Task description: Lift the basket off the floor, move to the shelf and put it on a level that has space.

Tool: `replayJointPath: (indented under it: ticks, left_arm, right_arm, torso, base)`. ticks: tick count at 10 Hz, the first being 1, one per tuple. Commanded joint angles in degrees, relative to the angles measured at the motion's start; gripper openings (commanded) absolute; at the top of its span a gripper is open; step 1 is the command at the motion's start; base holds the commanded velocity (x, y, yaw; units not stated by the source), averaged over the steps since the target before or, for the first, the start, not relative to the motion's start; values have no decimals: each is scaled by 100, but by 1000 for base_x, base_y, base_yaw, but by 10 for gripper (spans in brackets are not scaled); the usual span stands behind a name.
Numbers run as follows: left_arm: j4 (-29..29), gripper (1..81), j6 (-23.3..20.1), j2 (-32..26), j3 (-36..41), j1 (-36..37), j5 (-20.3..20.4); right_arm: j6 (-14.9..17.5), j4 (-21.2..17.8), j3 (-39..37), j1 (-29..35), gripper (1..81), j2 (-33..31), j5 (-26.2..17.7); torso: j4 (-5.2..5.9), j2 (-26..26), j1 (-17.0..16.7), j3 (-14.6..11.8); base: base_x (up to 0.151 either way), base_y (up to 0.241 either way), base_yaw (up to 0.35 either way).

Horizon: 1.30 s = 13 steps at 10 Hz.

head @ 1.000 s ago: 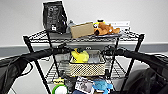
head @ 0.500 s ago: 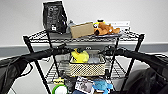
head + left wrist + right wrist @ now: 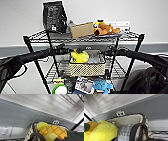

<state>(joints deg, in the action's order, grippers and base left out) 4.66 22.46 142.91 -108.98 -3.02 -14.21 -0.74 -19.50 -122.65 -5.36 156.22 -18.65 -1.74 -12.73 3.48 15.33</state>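
Basket point(image 3: 86, 68): woven, light, semi-rigid, holds yellow plush toy point(image 3: 79, 56); best gripped at end rims; both grippers open

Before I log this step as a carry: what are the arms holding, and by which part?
Nothing: there is one arm at each short end of the basket, level with the shelf's second tier. The fingers are hard to make out, but both grippers are open.
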Motion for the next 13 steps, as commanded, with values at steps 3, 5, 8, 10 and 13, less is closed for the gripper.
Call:
replayJointPath:
  ticks: [3, 5, 8, 10, 13]
  left_arm:
    - [-70, 811, 31, -1166, 1343, 940, 77]
    - [-61, 811, 31, -1580, 1765, 834, 77]
    - [-70, 811, 40, -2247, 2521, 667, 85]
    - [-61, 811, 31, -2686, 2969, 517, 94]
    - [-17, 811, 40, -3266, 3557, 245, 103]
  right_arm:
    - [-383, -80, 2341, 997, 811, -1608, 458]
    - [-400, -80, 2896, 936, 811, -2056, 485]
    - [-392, -80, 3581, 777, 811, -2724, 634]
    - [-401, -88, 4116, 549, 811, -3224, 740]
    - [-435, -80, 5031, 75, 811, -3963, 1030]
  torso:
    - [0, 0, 0, 0]
    - [0, 0, 0, 0]
    - [0, 0, 0, 0]
    - [0, -2, 0, 0]
    - [0, -2, 0, 0]
  base:
    - [0, 0, 0]
    - [0, 0, 0]
    - [0, 0, 0]
    - [0, 0, 0]
    - [0, 0, 0]
